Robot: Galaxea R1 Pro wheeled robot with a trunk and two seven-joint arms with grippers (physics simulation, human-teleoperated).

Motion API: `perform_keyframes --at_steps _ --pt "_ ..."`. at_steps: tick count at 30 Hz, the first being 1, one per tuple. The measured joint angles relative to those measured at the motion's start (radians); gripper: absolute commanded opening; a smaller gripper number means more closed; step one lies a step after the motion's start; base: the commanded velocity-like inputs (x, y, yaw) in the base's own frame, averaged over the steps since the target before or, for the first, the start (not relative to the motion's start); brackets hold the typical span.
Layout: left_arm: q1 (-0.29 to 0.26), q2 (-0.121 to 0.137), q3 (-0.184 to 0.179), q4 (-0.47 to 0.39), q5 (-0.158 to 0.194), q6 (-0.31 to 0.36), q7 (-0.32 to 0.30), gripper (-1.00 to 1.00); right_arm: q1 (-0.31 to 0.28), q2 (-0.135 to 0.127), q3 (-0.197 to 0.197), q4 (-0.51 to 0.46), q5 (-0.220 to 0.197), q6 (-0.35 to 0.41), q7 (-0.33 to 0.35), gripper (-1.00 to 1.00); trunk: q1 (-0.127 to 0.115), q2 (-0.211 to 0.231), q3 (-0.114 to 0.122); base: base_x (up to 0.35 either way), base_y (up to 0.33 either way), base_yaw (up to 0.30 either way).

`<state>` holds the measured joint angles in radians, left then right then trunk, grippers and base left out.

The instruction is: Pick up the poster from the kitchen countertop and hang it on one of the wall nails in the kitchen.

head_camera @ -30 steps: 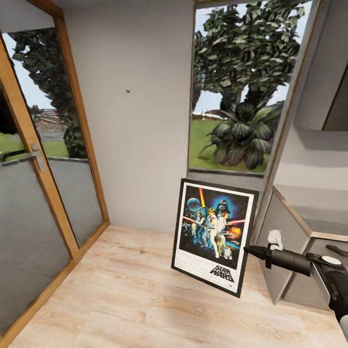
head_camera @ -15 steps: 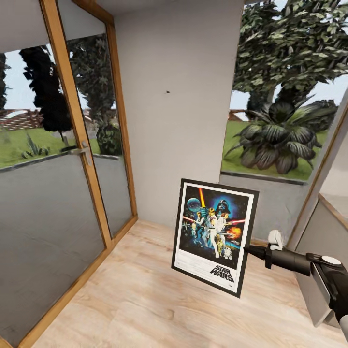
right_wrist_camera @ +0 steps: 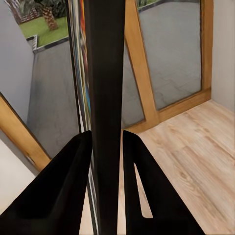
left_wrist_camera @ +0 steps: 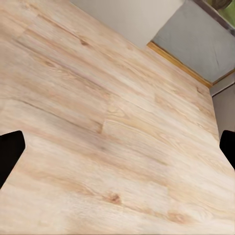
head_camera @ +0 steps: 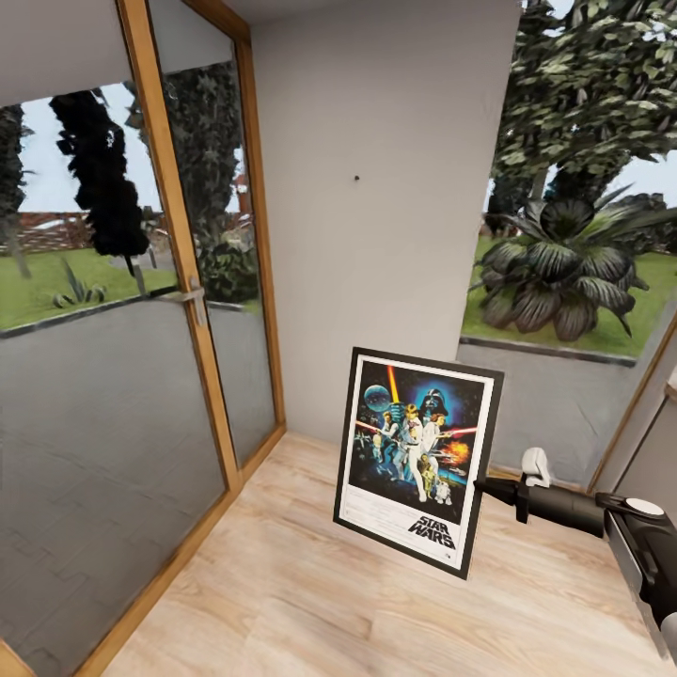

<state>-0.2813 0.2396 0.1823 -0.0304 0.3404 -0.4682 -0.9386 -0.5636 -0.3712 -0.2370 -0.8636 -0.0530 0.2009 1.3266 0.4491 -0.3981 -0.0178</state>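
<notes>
- Your right gripper [head_camera: 481, 486] is pinching the poster [head_camera: 417, 459] by its right edge, about halfway up the frame. Right wrist cam confirms: both fingers [right_wrist_camera: 63, 191] are clamped on the black frame edge, seen end-on.
- Poster hangs upright in the air above the wood floor [head_camera: 282, 602], art facing you, slightly tilted. An edge grip keeps the back free, prob. so it can go flat against the wall.
- Wall nail [head_camera: 355, 177] is a dark speck on the pale-grey wall [head_camera: 376, 235], well above the poster's top edge and a bit to its left.
- Glass door w/ wooden frame [head_camera: 174, 235] sits left of that wall, window [head_camera: 583, 188] to the right.
- Left gripper [left_wrist_camera: 117, 147] points at the floor, fingertips wide apart at the frame edges, holding nothing.
- You'll need to lift and close in; whether the poster's back has a hook, can't tell.
</notes>
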Motion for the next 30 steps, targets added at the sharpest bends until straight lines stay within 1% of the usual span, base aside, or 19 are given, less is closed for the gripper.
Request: perform_keyframes --at_steps 4,5,7,8,9,10,11,12,13,15,16,17,21,25,30 --pt "0.0 0.0 -0.001 0.0 0.0 0.001 0.003 1.0 0.0 0.0 0.0 0.0 0.0 0.0 -0.001 -1.0 0.0 0.0 0.0 0.175 0.338 0.0" --pt "0.0 -0.001 -0.001 0.0 0.0 0.001 0.019 1.0 0.0 0.0 0.001 0.0 0.0 0.0 -0.001 -1.0 0.0 0.0 0.0 0.18 0.337 0.0" --pt "0.0 -0.002 -0.006 -0.001 -0.001 0.002 0.07 1.0 0.0 0.0 0.001 0.0 0.0 0.0 -0.001 -1.0 0.0 0.0 0.0 0.184 0.335 0.0" --pt "0.0 -0.003 -0.009 -0.003 -0.001 0.001 0.112 1.0 0.0 0.0 0.001 0.0 0.0 0.0 -0.002 -1.0 0.0 0.0 0.0 0.19 0.33 0.0" --pt "0.0 -0.004 -0.011 -0.007 -0.002 0.001 0.13 1.0 0.0 0.0 0.001 0.0 0.001 0.0 -0.002 -1.0 0.0 0.0 0.0 0.202 0.321 0.0" --pt "0.0 -0.018 -0.014 -0.044 -0.001 0.007 0.172 1.0 0.0 0.0 0.0 0.0 0.001 0.0 -0.003 -1.0 0.0 0.0 0.0 0.206 0.318 0.0" --pt "0.0 -0.025 -0.016 -0.078 -0.002 0.028 0.184 1.0 0.0 0.0 0.0 0.0 0.001 0.0 -0.005 -1.0 0.0 0.0 0.0 0.207 0.317 0.0" --pt "0.0 -0.028 -0.016 -0.099 -0.002 0.048 0.189 1.0 0.0 0.0 0.0 0.0 0.001 0.0 -0.007 -1.0 0.0 0.0 0.0 0.21 0.314 -0.031" --pt "0.0 -0.032 -0.013 -0.145 -0.006 0.106 0.195 1.0 0.0 0.0 0.0 0.0 0.002 0.0 -0.01 -1.0 0.0 0.0 0.0 0.211 0.312 -0.066" --pt "0.0 -0.035 -0.008 -0.192 -0.013 0.176 0.2 1.0 0.0 0.0 0.0 -0.001 0.002 0.0 -0.011 -1.0 0.0 0.0 0.001 0.204 0.284 -0.132" --pt "0.0 -0.036 -0.007 -0.231 -0.013 0.233 0.205 1.0 0.0 0.0 0.0 -0.001 0.001 0.0 -0.012 -1.0 0.0 0.0 0.001 0.163 0.217 -0.182" --pt "0.0 -0.037 -0.008 -0.247 -0.013 0.255 0.206 1.0 0.0 0.0 0.0 -0.001 0.001 0.0 -0.013 -1.0 0.0 0.0 0.002 0.13 0.174 -0.199" --pt "0.0 -0.039 -0.003 -0.291 -0.013 0.312 0.21 1.0 0.0 0.0 0.001 -0.002 0.001 0.0 -0.013 -1.0 0.0 0.0 0.005 0.063 0.085 -0.235" --pt "0.0 -0.039 0.0 -0.3 -0.015 0.328 0.209 1.0 0.0 0.0 0.001 -0.002 0.001 0.0 -0.021 -1.0 0.0 -0.001 0.008 0.125 0.2 -0.224" --pt "0.0 -0.037 0.001 -0.3 -0.015 0.331 0.207 1.0 0.0 0.003 0.002 -0.001 0.0 0.0 -0.03 -1.0 0.0 -0.001 0.009 0.165 0.289 -0.067"
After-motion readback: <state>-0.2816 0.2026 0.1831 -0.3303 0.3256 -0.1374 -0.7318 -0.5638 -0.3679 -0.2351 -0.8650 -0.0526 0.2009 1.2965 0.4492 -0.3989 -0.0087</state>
